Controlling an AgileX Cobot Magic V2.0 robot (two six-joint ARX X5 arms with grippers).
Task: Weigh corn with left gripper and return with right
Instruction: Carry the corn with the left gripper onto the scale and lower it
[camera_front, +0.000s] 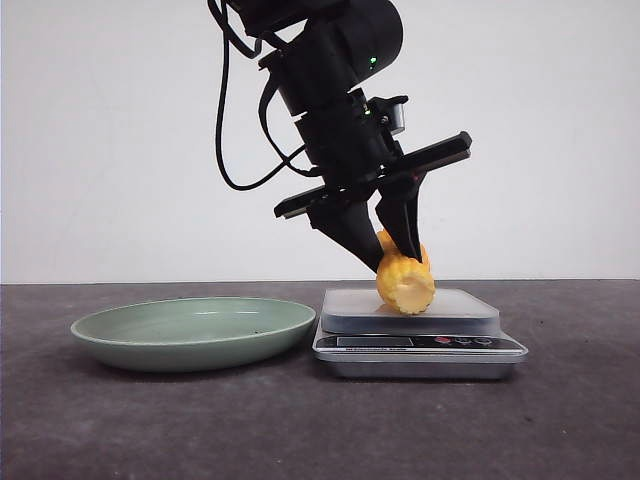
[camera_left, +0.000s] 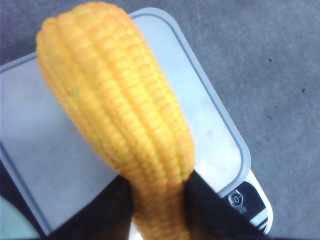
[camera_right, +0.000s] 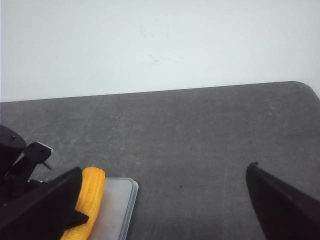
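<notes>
Corn (camera_front: 405, 281) rests on the scale platform (camera_front: 460, 303) for weighing, clamped between the left end effector (camera_front: 392, 258) fingers; right end effector (camera_right: 165, 200) is spread wide.

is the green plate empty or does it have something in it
Empty: the green plate shows a bare inside; the corn is over at the scale.

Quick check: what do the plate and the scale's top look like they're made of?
Plate: likely glazed ceramic, pale green with soft highlights on its rim. Scale: matte, frosted pale grey top, probably plastic or glass; the base looks like shiny silver metal or metallic plastic.
</notes>
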